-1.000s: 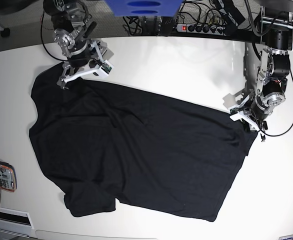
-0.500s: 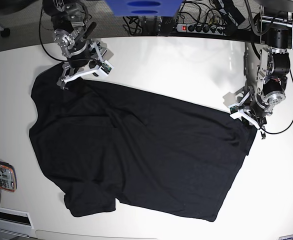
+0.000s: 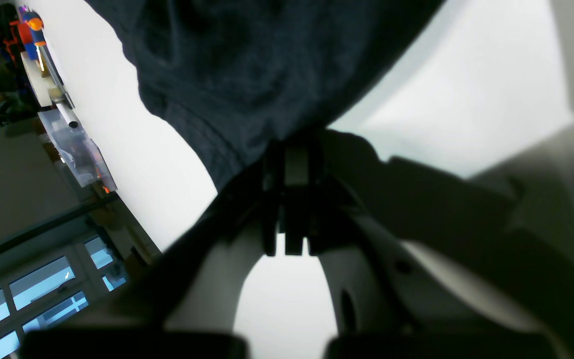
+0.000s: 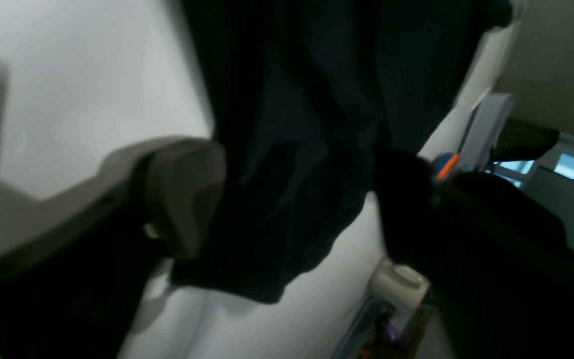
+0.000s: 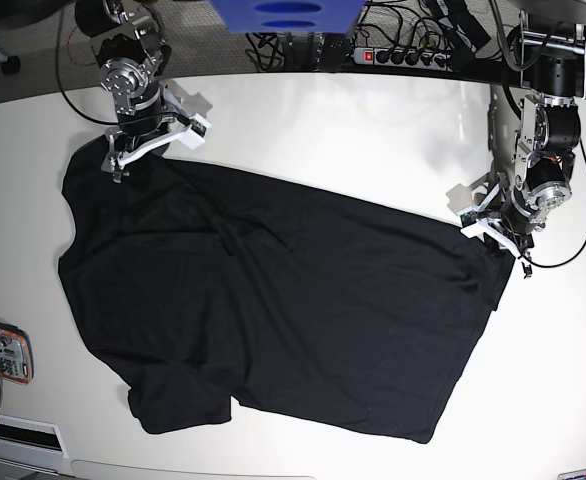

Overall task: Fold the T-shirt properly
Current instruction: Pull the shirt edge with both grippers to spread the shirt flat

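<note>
1. The T-shirt (image 5: 273,310) is my landmark: a plain black shirt lying spread nearly flat across the middle of the white desk (image 5: 353,130), its long axis running slantwise from the far left down to the near right.
2. At the left edge of the desk, well left of the T-shirt's near sleeve, lies a small flat object with red and white markings (image 5: 1,350); I cannot tell what it is.
3. At the T-shirt's far left corner sits the right end effector (image 5: 123,160). In the right wrist view its pale finger (image 4: 182,194) and its dark finger stand apart, with a bunched fold of the black cloth hanging between them. From here I cannot tell whether the fingers are pressing the cloth or merely straddling it.
4. Behind the desk, beyond the T-shirt's far edge, a power strip (image 5: 403,55) with a red switch lies among black cables.
5. At the T-shirt's right end, on its far corner, sits the left end effector (image 5: 498,238). In the left wrist view its fingers are pressed together, pinching the hemmed edge of the T-shirt (image 3: 247,80).
</note>
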`<action>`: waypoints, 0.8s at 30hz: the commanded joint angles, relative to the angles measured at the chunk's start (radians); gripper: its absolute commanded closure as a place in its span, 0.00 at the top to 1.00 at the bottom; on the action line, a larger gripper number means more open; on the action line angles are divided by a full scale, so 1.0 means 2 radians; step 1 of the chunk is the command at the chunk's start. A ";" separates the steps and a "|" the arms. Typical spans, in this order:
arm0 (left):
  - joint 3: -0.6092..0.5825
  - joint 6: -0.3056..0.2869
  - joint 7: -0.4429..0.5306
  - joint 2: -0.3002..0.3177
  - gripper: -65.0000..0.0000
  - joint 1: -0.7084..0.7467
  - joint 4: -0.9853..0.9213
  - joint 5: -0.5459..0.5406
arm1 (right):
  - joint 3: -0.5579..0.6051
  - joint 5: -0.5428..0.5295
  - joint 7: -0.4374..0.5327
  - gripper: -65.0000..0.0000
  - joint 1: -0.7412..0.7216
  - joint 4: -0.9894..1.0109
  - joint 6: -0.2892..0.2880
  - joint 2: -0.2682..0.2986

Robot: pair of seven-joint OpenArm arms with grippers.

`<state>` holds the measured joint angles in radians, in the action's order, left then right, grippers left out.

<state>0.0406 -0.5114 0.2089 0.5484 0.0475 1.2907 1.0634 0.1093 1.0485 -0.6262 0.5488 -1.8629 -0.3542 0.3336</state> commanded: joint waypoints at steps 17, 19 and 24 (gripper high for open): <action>0.030 -0.006 0.000 0.008 0.00 0.041 0.048 0.000 | 0.014 -0.007 -0.019 0.00 -0.002 -0.002 -0.014 0.011; 0.051 -0.006 0.000 0.008 0.00 0.064 0.072 -0.007 | 0.014 -0.007 -0.019 0.00 -0.002 -0.003 -0.014 0.012; 0.078 -0.006 0.001 0.009 0.00 0.102 0.119 -0.055 | 0.013 -0.004 -0.019 0.00 0.010 -0.005 -0.014 0.012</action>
<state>0.1844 -0.5457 0.2005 0.5461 0.2550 1.5040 0.9634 0.1410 1.0328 -0.6613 0.5541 -1.8568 -0.3847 0.3496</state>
